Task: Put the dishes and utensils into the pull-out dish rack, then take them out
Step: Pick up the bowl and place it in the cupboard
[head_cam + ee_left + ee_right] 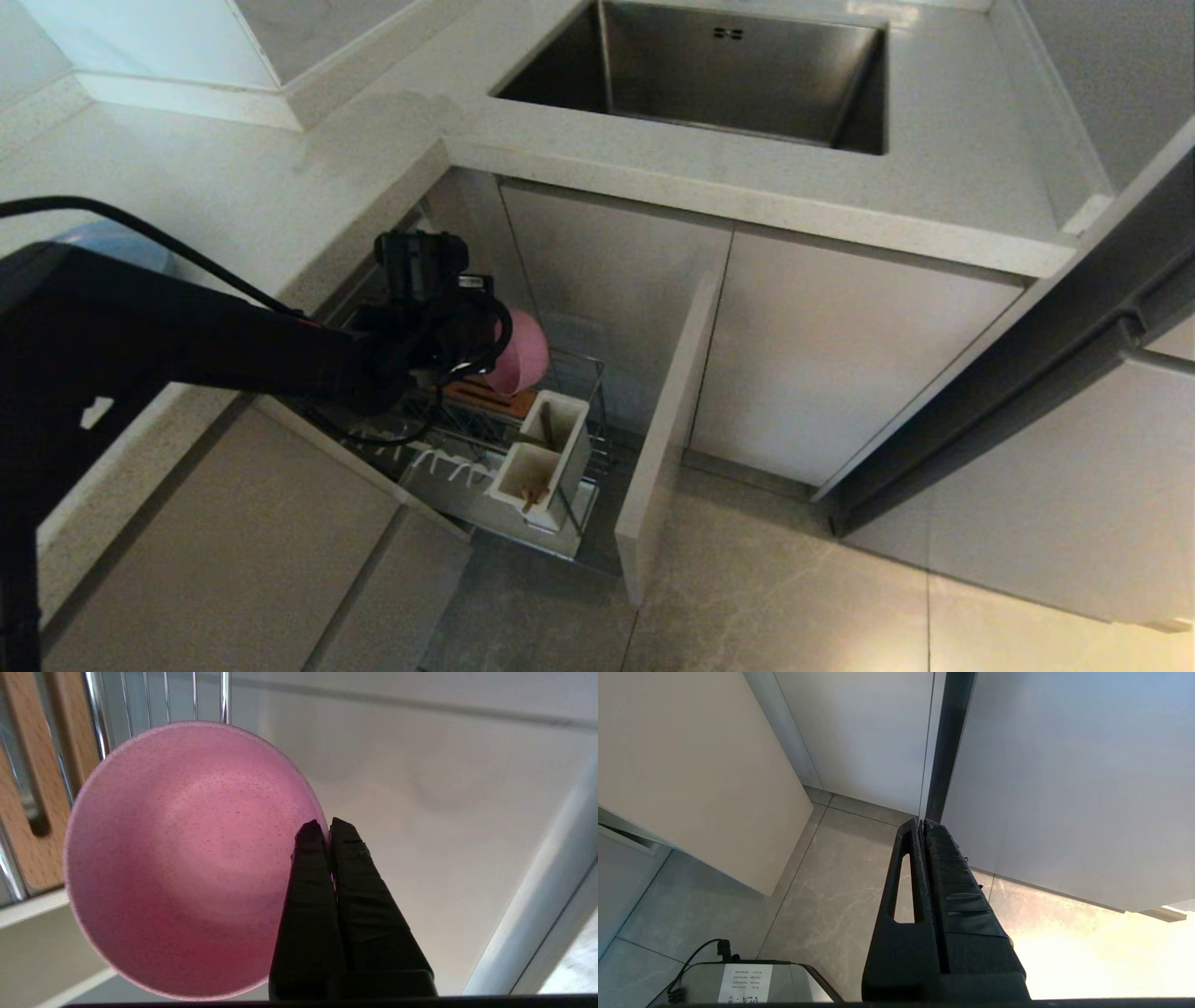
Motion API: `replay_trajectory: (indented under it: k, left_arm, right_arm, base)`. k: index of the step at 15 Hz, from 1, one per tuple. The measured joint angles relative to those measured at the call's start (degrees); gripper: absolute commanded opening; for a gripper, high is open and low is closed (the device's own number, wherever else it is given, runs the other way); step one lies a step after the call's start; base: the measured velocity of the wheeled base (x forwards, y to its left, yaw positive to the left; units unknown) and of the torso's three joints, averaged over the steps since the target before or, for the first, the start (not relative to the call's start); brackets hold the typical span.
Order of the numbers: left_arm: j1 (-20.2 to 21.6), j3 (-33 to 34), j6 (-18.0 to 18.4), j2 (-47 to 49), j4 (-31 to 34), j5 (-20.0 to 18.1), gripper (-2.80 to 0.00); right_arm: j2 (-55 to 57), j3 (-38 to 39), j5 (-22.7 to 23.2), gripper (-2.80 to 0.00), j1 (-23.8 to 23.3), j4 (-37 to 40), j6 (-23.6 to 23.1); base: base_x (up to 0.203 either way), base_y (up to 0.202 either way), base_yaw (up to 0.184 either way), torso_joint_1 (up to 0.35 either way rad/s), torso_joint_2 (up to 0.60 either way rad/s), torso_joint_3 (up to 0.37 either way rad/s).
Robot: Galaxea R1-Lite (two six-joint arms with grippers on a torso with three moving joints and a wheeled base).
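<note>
I have the left gripper point(326, 828) pinching the rim of the pink bowl point(187, 858), held on edge over the rack point(523, 448) beside the wooden strip point(28, 812), while my right gripper point(921, 826) hangs parked, fingers pressed together, above the floor point(831, 896).

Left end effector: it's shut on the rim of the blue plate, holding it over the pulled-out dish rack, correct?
Not quite. The left end effector is shut on the rim of the pink bowl, not a blue plate; the left wrist view shows this plainly. The rest holds: in the head view the bowl is held over the pulled-out dish rack.
</note>
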Motion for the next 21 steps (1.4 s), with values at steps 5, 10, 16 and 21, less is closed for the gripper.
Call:
replay_trajectory:
  k: [5,10,16,21]
  left_arm:
    - [0.32,-1.14,0.17,1.54,-2.43,-3.66,-2.80]
    - [1.05,-1.73,0.44,2.73,-5.51,-3.96,-2.80]
    - [1.19,-3.62,0.59,5.46,-10.02,-1.44,-2.80]
    - [1.42,-3.72,0.48,7.20,-10.84,-0.32,-2.80]
  right_arm:
    - [0.00,0.00,0.00,-2.80,0.00,0.02,0.00]
    - [0.00,0.00,0.00,-2.80,0.00,0.02,0.00]
    - [0.00,0.00,0.00,-2.80,0.00,0.02,0.00]
    - [0.00,0.00,0.00,-2.80,0.00,0.02,0.00]
  base:
    - [0.000,0.000,0.000,0.000,0.00,0.000]
    - [0.000,0.000,0.000,0.000,0.00,0.000]
    - [0.000,0.000,0.000,0.000,0.00,0.000]
    - [0.000,0.000,0.000,0.000,0.00,0.000]
